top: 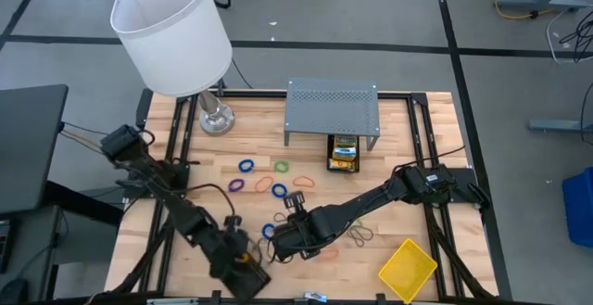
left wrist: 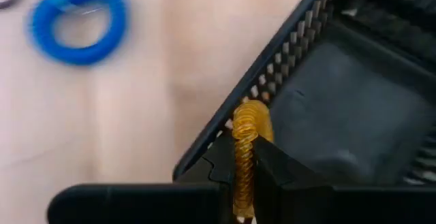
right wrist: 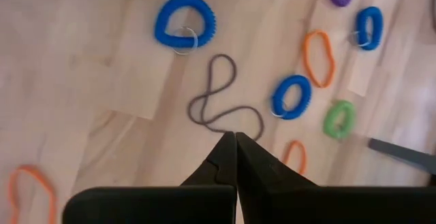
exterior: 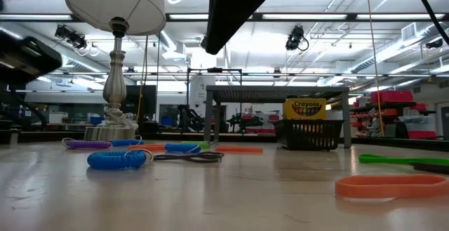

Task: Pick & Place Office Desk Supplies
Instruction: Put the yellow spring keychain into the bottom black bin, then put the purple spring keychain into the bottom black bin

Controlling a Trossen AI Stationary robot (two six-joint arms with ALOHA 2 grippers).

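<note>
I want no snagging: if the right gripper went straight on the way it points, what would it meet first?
Probably the dark grey band, lying just ahead of the shut right gripper; height above the table is unclear.

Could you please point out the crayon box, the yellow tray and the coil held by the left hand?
crayon box [exterior: 304, 108]: low view, on its printed front face.
yellow tray [top: 408, 269]: high view, on its bare floor.
yellow coil [left wrist: 248, 130]: left wrist view, on its upper loop.
</note>
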